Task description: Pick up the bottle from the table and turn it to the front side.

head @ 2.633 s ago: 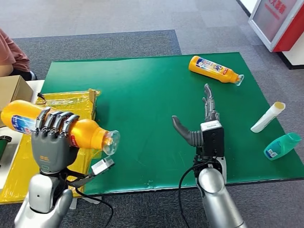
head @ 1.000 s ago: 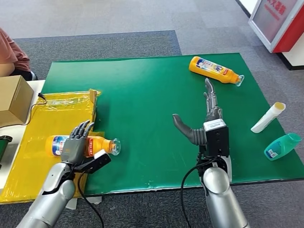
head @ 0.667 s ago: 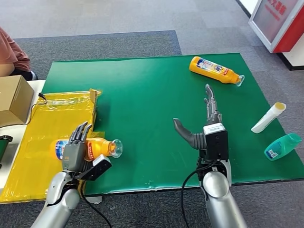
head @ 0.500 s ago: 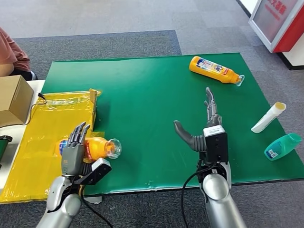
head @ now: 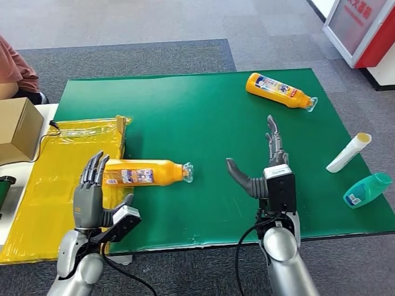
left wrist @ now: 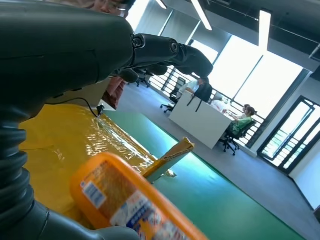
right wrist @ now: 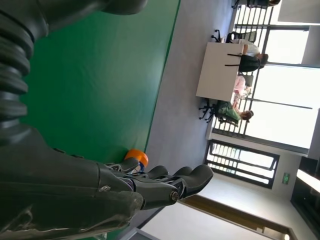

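An orange bottle (head: 144,173) with a clear cap lies on its side, label up, its base on the yellow plastic sheet (head: 42,203) and its neck on the green mat (head: 195,123). My left hand (head: 91,194) stands open just left of the bottle's base, fingers spread upward, holding nothing. In the left wrist view the bottle (left wrist: 124,205) lies close under the raised fingers (left wrist: 166,50). My right hand (head: 270,166) hovers open over the mat's right half, thumb out to the left. A second orange bottle (head: 279,90) lies beyond it at the far right and shows in the right wrist view (right wrist: 136,157).
A white tube (head: 348,152) and a teal bottle (head: 367,189) lie at the mat's right edge. A cardboard box (head: 16,126) sits at far left, with a person's sleeve (head: 16,68) behind it. A red-and-white stand (head: 363,28) is at top right.
My left hand lowered the orange bottle to the table, let go and drew back open. The bottle now lies farther right with its label up. The right hand barely moved.
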Robot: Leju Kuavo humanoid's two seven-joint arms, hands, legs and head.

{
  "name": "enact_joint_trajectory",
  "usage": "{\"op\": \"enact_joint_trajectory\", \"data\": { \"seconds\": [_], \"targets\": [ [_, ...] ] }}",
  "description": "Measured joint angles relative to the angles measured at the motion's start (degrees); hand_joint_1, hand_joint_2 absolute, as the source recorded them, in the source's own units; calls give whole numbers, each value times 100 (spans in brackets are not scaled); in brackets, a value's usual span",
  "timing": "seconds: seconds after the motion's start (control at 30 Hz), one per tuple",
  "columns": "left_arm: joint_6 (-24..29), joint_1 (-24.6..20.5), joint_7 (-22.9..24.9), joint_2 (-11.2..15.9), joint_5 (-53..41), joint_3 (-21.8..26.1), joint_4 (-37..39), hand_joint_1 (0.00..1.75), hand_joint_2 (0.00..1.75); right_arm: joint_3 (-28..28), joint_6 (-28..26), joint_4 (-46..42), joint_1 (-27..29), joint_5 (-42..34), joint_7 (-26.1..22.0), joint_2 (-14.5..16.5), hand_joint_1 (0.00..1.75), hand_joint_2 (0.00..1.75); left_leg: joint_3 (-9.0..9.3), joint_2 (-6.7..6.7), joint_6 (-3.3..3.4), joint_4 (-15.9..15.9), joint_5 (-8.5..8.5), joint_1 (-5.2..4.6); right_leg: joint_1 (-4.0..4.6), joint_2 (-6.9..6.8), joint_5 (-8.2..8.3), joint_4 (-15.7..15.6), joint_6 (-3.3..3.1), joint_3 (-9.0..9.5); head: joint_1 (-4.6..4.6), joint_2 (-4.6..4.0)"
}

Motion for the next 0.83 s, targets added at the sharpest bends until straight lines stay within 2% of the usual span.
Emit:
{"op": "enact_joint_trajectory", "data": {
  "seconds": [0.1,0.17,0.27,0.33,0.43,0.57,0.77,0.83],
  "targets": [
    [-178,-8,297,13,-398,-42,-4,0,175,0,-15,-1,1,4,0,0,0,175,0,0,0,0,0,0,0,0,0,0,0,-1,0,0],
    [-508,-63,746,43,-885,-80,73,0,175,-1,8,-7,0,24,9,0,0,175,0,0,0,0,0,0,0,0,0,0,0,-1,0,0],
    [-1070,-299,1471,102,-1593,-110,521,0,175,-3,122,-28,-16,83,56,3,0,175,0,0,-2,0,1,0,0,0,2,0,-2,-2,-1,0],
    [-1193,-456,1637,133,-1742,-112,878,0,175,-5,183,-50,-26,110,78,9,0,175,0,1,-4,0,3,1,1,1,3,0,-3,-2,-1,0],
    [-1186,-572,1434,151,-1440,-105,1208,0,175,-8,209,-63,-33,136,89,15,0,175,0,1,-5,0,4,1,1,1,3,0,-3,-2,-1,0],
    [-1186,-537,896,144,-445,-71,1234,0,175,-26,194,-63,-12,146,79,16,0,175,0,1,-3,0,1,1,1,1,2,0,-2,-2,0,0],
    [-1256,-187,37,61,1565,71,533,0,175,-87,43,-98,123,96,-2,15,0,175,-1,1,-1,0,-6,0,0,0,-5,0,-2,-2,0,0],
    [-1291,-102,-68,44,1844,91,324,0,175,-108,12,-111,162,85,-15,15,0,175,-1,1,-1,0,-7,0,0,0,-7,0,-3,-2,0,0]
  ]
}}
